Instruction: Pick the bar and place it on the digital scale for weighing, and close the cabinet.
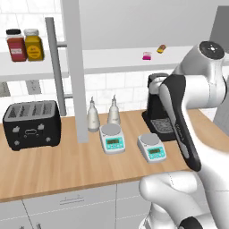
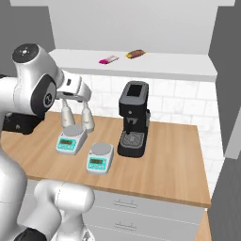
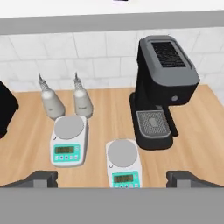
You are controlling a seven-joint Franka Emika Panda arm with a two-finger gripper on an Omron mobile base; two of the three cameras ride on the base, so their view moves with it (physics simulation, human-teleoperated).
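Observation:
The pink bar lies on the white shelf of the open cabinet, beside a small orange-brown wrapped item. The cabinet's grey left door stands open, edge-on, with its silver handle. Two digital scales sit on the wooden counter, one at the left and one nearer the front; both pans are bare. My gripper is open, high above the scales and below shelf level, with nothing between its fingers.
A black coffee machine stands right of the scales. Two grey bottles stand behind the left scale. A black toaster sits at the far left. Two jars are on the shelf's left end. The right cabinet door hangs open.

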